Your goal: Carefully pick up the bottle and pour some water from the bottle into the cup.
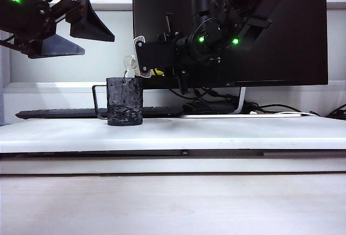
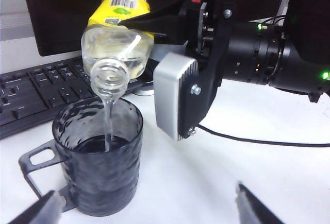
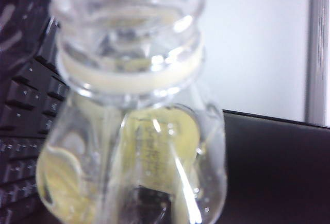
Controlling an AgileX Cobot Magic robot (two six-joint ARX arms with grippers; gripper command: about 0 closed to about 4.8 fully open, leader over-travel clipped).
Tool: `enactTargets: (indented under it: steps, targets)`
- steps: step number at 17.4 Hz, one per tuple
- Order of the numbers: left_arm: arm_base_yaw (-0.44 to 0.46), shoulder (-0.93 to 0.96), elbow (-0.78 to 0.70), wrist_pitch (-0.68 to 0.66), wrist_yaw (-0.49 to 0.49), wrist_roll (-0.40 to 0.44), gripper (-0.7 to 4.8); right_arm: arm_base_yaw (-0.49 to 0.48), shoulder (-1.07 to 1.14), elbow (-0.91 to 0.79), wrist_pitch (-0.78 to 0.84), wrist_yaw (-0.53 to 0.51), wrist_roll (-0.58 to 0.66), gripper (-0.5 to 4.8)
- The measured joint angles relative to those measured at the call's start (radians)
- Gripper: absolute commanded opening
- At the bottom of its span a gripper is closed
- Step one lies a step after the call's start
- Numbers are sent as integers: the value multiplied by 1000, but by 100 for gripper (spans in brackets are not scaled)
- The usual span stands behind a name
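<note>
**Pour under way: bottle tipped over cup**

Right gripper [image 2: 154,31] is clamped on the bottle [image 2: 116,38] around its yellow-labelled body, holding it tipped past level, open mouth down, directly above the cup [image 2: 100,162]. A thin stream of water [image 2: 108,121] runs from the neck into the cup; dark liquid already sits in the bottom. The cup stands on the white desk [image 1: 216,132], near its back edge and left of the middle, handle pointing left, just in front of the keyboard [image 2: 31,90]. Left gripper [image 1: 70,29] hangs high over the left end of the desk, jaws spread wide, holding nothing.

Handling, as I judge it: thin clear plastic, light and squashy, no cap, so a hard squeeze would spurt water. Mid-body on the label is the sensible place to hold. The cup looks rigid and steady. Wet plastic could slip.
</note>
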Motion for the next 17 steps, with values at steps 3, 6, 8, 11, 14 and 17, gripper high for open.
enactTargets:
  steps: [3,6,8,11,14,17]
  targets:
    - [0,0,0,0,0,0,479,0,0,0,2,0,-6,93]
    - [0,0,0,0,0,0,479,0,0,0,2,0,-8,93]
    - [0,0,0,0,0,0,479,0,0,0,3,0,-8,93]
    - [0,0,0,0,0,0,479,0,0,0,3,0,-11,93]
    - [0,0,0,0,0,0,479,0,0,1,3,0,-11,93]
    - [0,0,0,0,0,0,479,0,0,1,8,0,-10,93]
